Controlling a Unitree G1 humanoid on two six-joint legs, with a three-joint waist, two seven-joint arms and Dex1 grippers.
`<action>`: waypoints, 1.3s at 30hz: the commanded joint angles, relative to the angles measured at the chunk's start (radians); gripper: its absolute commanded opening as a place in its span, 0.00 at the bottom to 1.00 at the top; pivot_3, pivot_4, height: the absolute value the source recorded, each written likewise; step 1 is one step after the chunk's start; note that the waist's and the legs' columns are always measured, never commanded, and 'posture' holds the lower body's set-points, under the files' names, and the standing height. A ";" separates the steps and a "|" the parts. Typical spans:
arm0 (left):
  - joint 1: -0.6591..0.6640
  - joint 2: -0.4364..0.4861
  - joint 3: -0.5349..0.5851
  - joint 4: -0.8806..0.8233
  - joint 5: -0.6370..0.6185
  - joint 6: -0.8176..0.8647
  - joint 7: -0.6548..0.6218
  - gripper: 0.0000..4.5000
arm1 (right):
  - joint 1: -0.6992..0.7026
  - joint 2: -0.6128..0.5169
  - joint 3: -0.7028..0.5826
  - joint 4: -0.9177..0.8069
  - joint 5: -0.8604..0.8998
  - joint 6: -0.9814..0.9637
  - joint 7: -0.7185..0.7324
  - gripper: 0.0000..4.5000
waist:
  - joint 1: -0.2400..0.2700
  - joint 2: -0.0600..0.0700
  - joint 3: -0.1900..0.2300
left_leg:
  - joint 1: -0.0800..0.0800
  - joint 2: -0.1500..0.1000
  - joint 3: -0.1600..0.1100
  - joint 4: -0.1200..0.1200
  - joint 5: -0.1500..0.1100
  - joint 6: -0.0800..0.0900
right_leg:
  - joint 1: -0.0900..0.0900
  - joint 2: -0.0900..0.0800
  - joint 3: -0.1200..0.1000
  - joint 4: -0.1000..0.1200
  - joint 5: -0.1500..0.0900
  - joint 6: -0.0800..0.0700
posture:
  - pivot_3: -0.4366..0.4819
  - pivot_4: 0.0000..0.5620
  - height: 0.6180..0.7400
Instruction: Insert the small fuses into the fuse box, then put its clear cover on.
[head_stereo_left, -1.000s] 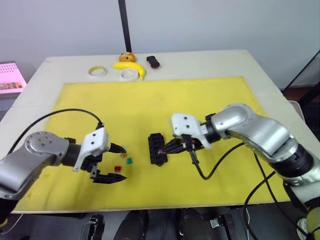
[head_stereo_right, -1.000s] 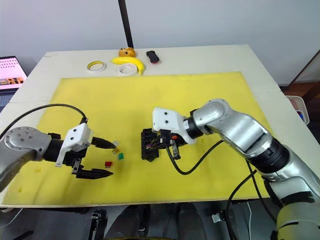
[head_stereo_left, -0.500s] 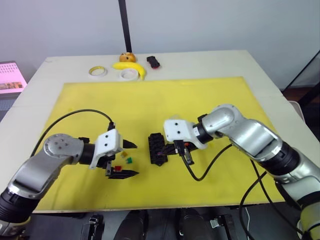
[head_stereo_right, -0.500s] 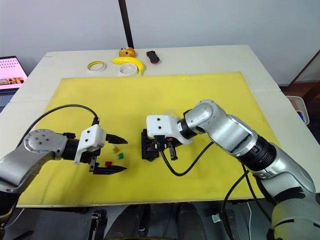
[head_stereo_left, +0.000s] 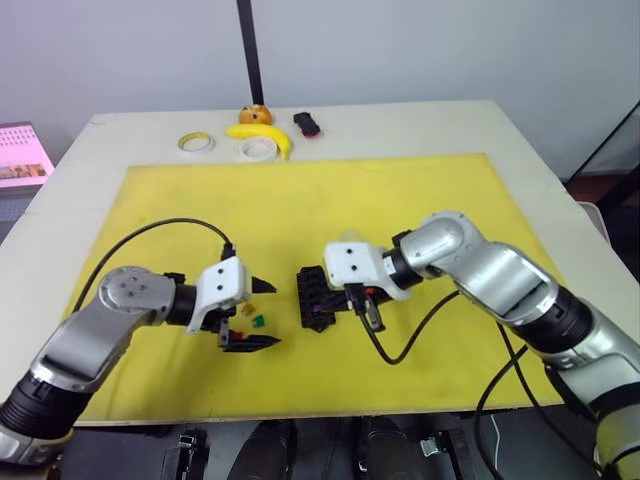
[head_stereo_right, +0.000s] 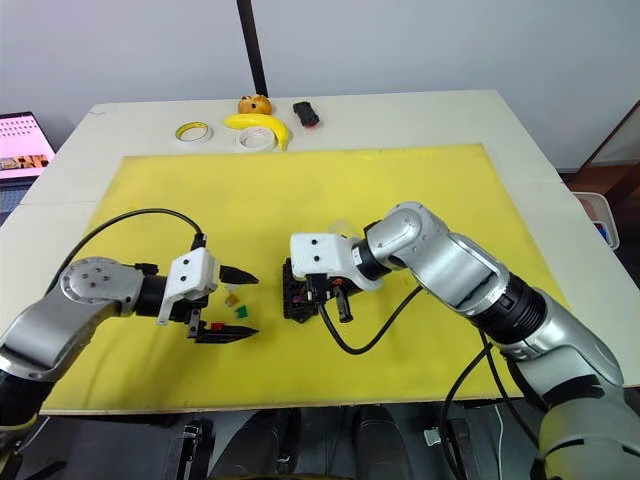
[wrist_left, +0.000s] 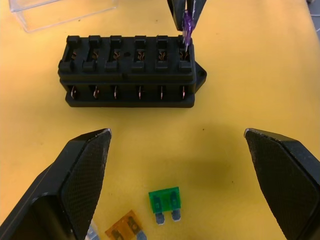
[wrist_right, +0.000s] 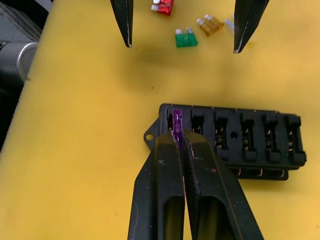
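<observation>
Yellow mat (head_stereo_left: 400, 200) over a pale bench (head_stereo_left: 560, 180). At the left, left gripper (head_stereo_left: 262, 314) low over the mat, jaws spread wide and empty. Between and just beyond its fingers, loose small fuses on the mat: red fuse (wrist_right: 163, 6), green fuse (wrist_left: 165, 202), amber fuse (wrist_left: 125, 231), close together but apart. Further right, mid-mat, black fuse box (wrist_left: 131, 70) lying flat, slots up, none filled that can be seen. Behind it, touching or just beside, clear cover (wrist_left: 65, 10). At the box's near end, right gripper (wrist_right: 178, 142) with jaws pinched shut on a purple fuse (wrist_right: 176, 125), upright, blades at the end slot. At the far edge of the bench: tape rolls (head_stereo_left: 196, 143), banana (head_stereo_left: 258, 135).
</observation>
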 joint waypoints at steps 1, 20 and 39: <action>-0.014 -0.001 0.008 -0.024 0.004 -0.009 0.000 1.00 | -0.002 0.006 -0.022 -0.024 -0.008 -0.001 0.006 0.00 | 0.000 0.000 0.000 | 0.000 0.000 0.000 0.000 0.000 0.000 | 0.000 0.000 0.000 0.000 0.000 0.000 | 0.48 0.27 1.00; -0.013 -0.007 -0.005 -0.034 0.022 -0.005 -0.009 1.00 | 0.014 0.031 -0.001 -0.014 -0.041 0.016 0.006 0.00 | 0.000 0.000 0.000 | 0.000 0.000 0.000 0.000 0.000 0.000 | 0.000 0.000 0.000 0.001 0.000 0.000 | 0.48 0.27 1.00; -0.012 -0.020 -0.017 -0.064 0.022 0.019 -0.002 1.00 | 0.034 0.042 0.022 0.020 -0.114 -0.025 0.007 0.00 | -0.001 0.000 0.000 | 0.001 0.000 0.000 0.001 0.000 0.000 | 0.000 0.001 0.000 0.003 0.000 0.000 | 0.48 0.27 1.00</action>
